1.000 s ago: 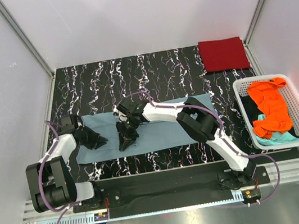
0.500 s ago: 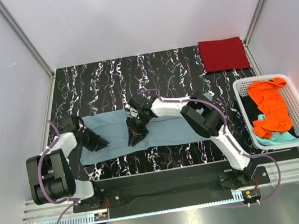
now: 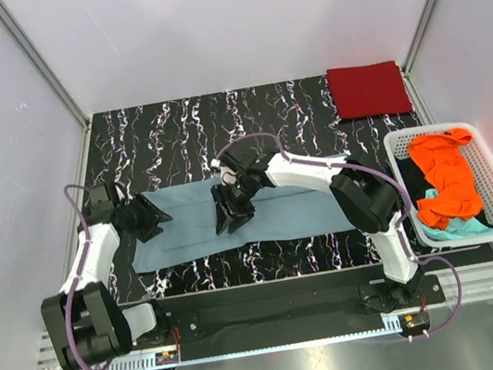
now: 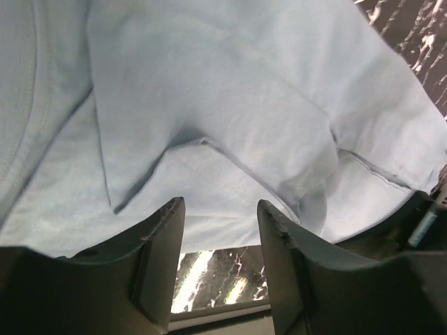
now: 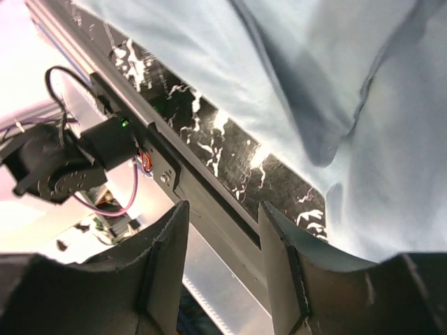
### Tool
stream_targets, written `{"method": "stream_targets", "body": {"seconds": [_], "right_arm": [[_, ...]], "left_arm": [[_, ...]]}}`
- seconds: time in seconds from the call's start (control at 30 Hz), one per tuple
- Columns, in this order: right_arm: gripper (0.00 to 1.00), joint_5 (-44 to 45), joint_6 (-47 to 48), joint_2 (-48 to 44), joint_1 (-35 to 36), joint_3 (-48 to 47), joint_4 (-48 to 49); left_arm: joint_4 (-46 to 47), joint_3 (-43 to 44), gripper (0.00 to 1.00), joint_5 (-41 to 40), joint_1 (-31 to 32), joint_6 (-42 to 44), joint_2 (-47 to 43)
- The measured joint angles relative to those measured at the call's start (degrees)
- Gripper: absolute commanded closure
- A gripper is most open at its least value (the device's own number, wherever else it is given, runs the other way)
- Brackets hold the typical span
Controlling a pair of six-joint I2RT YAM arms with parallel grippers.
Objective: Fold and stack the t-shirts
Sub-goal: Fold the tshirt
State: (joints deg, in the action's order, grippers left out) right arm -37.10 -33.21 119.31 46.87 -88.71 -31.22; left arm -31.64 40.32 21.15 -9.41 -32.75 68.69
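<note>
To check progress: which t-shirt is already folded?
The dark red t-shirt, a neat rectangle far right; the grey-blue t-shirt lies only partly folded, the orange t-shirt and teal t-shirt crumpled in the basket.

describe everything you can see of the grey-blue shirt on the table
Soft, plain grey-blue t-shirt, cloth by the look. It lies flat on the black marbled table as a long band folded over itself, with overlapping layers and gentle creases. The open left gripper sits over its left end and the open right gripper over its middle; neither pinches it, and contact is unclear.
</note>
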Motion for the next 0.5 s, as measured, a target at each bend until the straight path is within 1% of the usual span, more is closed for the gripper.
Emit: {"method": "stream_targets", "body": {"seconds": [0.07, 0.13, 0.23, 0.3, 0.43, 0.5], "right_arm": [[0.51, 0.2, 1.4, -1.2, -0.1, 0.1, -0.2], [0.58, 0.1, 2.5, -1.4, -0.5, 0.2, -0.2], [0.58, 0.2, 3.5, -1.4, -1.7, 1.3, -0.8], [0.56, 0.6, 3.7, -1.4, -2.8, 2.3, -1.0], [0.51, 1.8, 3.7, -1.4, -5.9, 4.9, -1.4], [0.48, 2.4, 3.9, -1.6, -7.9, 6.9, -1.5]], "left_arm": [[-0.1, 1.7, 0.57, 0.5, 0.0, 1.8, 2.6], [-0.2, 2.3, 0.61, 1.0, 0.0, 2.6, 5.0], [-0.7, 2.3, 0.60, 2.0, 0.0, 3.1, 7.1], [-0.7, 1.8, 0.58, 2.7, 0.0, 3.0, 7.1], [0.0, -0.6, 0.57, 2.8, -0.1, 2.0, 7.7], [0.0, -1.4, 0.58, 2.1, -0.5, 1.2, 10.0]]}}
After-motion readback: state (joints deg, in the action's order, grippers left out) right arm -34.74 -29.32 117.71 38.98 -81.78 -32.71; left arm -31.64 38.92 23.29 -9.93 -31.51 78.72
